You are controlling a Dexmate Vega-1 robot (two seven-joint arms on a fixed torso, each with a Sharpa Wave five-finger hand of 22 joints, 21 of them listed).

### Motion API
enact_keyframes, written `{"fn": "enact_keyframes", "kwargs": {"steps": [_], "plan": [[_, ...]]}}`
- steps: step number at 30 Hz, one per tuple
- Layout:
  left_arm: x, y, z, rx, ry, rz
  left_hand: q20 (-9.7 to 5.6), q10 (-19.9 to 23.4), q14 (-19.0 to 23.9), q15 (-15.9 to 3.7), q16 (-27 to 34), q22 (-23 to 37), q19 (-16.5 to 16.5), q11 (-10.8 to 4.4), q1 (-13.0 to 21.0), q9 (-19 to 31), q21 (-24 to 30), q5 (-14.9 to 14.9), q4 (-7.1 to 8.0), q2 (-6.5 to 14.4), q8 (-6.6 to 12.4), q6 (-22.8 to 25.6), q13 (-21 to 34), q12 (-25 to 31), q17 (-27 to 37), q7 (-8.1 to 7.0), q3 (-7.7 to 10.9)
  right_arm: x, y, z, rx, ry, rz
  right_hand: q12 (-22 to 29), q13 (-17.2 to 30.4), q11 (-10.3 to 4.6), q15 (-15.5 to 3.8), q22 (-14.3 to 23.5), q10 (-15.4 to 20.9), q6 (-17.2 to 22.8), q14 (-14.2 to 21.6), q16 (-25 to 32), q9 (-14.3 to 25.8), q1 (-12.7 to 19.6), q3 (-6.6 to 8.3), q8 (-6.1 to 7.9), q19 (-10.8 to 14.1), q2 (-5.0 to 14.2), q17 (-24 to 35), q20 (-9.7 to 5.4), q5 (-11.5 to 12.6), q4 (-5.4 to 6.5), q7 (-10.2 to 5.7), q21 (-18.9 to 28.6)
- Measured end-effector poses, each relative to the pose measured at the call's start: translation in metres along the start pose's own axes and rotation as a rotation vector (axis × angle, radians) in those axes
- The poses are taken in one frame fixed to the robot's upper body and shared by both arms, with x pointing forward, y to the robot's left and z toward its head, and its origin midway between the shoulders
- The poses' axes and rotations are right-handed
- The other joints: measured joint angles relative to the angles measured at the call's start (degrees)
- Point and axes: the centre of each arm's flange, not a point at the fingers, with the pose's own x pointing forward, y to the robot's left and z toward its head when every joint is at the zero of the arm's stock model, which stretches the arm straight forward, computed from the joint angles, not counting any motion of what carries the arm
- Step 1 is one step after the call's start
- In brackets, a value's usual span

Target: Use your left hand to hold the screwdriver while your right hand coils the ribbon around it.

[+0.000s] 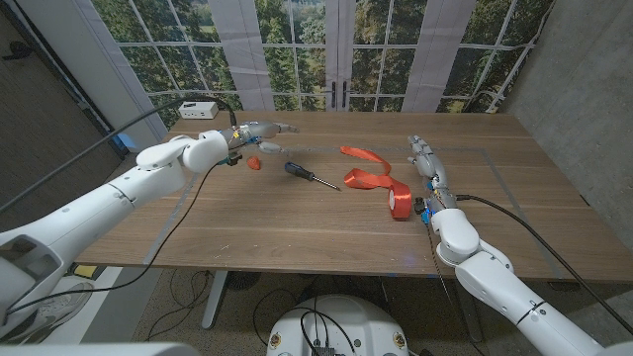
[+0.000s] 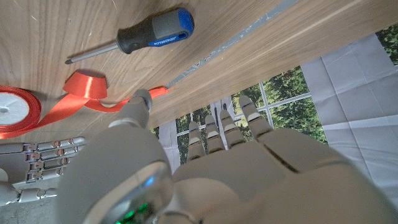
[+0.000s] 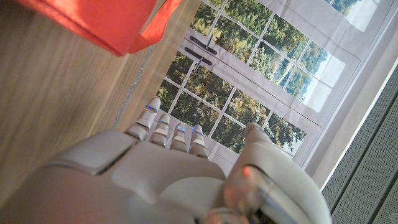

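The ribbon [image 3: 106, 22] was cut off and blurry in the right wrist view, and the small orange bit [image 1: 254, 164] near the left hand [image 1: 259, 133] was too tiny to identify.

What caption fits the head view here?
Both hands open, left hand and right hand flanking an untouched screwdriver and orange ribbon on the wooden table.

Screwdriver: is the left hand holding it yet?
No. In the head view the screwdriver lies on the table, apart from the left hand, which holds nothing.
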Motion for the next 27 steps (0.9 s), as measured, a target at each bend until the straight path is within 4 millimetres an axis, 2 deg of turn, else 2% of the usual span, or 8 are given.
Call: {"fn": "enact_keyframes", "kwargs": {"steps": [10, 13, 19, 22, 24, 27], "plan": [[0.007, 0.000, 0.003, 0.051, 0.011, -0.054, -0.23, 4.35, 1.74, -0.67, 0.00, 0.01, 0.85, -0.75, 4.21, -0.01, 0.00, 0.00, 0.00, -0.31, 0.40, 4.69, 0.00, 0.24, 0.01, -0.05, 0.00, 0.001, 0.001, -0.002, 0.002, 0.006, -0.004, -0.29, 0.00, 0.00, 0.00, 0.00, 0.00, 0.32, -0.01, 0.00, 0.00, 0.00, 0.00, -0.22, 0.00, 0.00, 0.24, 0.00, -0.28, 0.00, -0.32, -0.21], [0.009, 0.001, 0.004, 0.067, 0.014, -0.066, -0.41, 4.77, 1.73, -0.67, 0.00, 0.00, 1.03, -1.17, 5.33, 0.00, -0.04, 0.00, 0.00, -0.65, 0.40, 5.34, 0.00, 0.46, 0.01, 0.03, 0.00, 0.002, 0.000, -0.002, 0.004, 0.007, -0.006, -0.29, 0.00, 0.00, -0.01, 0.00, 0.00, 0.32, -0.01, 0.00, 0.00, 0.00, 0.00, -0.22, 0.23, 0.00, 0.27, 0.23, -0.28, 0.00, -0.31, -0.21], [0.013, 0.000, 0.006, 0.108, 0.022, -0.100, -0.41, 5.78, 1.73, -0.67, 0.00, 0.01, 1.03, -0.95, 7.88, -0.01, -0.46, 0.00, 0.00, -0.98, 0.84, 6.88, 0.00, 0.47, 0.01, 0.15, 0.00, 0.002, 0.000, -0.005, 0.009, 0.015, -0.010, -0.29, 0.00, 0.00, -0.01, -0.01, 0.00, 0.32, -0.01, 0.00, 0.00, 0.00, 0.24, -0.22, 0.22, 0.00, 0.27, 0.22, -0.28, 0.24, -0.31, -0.42], [0.015, -0.001, 0.008, 0.129, 0.024, -0.112, -0.92, 6.01, 2.18, -1.12, 0.00, 0.01, 1.53, -1.19, 9.57, -0.01, -0.46, 0.00, -0.23, -1.10, 0.84, 7.38, 0.00, 0.47, 0.01, 0.03, 0.24, 0.002, 0.000, -0.006, 0.010, 0.019, -0.011, -0.29, 0.00, 0.00, -0.01, -0.01, 0.00, 0.32, -0.01, 0.00, 0.00, 0.00, 0.24, -0.22, 0.21, 0.00, 0.27, 0.22, -0.28, 0.24, -0.31, -0.42], [0.016, -0.002, 0.010, 0.134, 0.022, -0.115, -1.76, 7.06, 2.87, -1.81, 0.00, 0.01, 2.30, -1.37, 10.90, -0.01, -0.46, 0.00, -0.23, -1.30, 0.83, 7.38, 0.00, 0.46, 0.01, 0.03, 0.24, 0.002, -0.001, -0.007, 0.013, 0.020, -0.011, -0.28, 0.00, 0.00, -0.01, -0.01, 0.00, 0.32, -0.01, 0.00, 0.00, 0.00, 0.24, -0.22, 0.21, 0.00, 0.27, 0.22, -0.28, 0.24, -0.31, -0.42], [0.019, -0.003, 0.011, 0.148, 0.019, -0.125, -5.32, 8.92, 4.44, -1.90, 0.00, 0.01, 3.16, -2.05, 12.87, -0.01, -0.52, 0.00, 0.43, -2.33, 0.44, 8.76, 0.00, 0.47, 0.01, -0.08, -0.42, 0.003, -0.001, -0.008, 0.014, 0.022, -0.011, -0.28, 0.00, 0.00, -0.01, -0.01, 0.00, 0.32, -0.01, 0.00, 0.00, 0.00, 0.24, -0.22, 0.21, 0.00, 0.26, 0.22, -0.28, 0.24, -0.31, -0.42]]}}
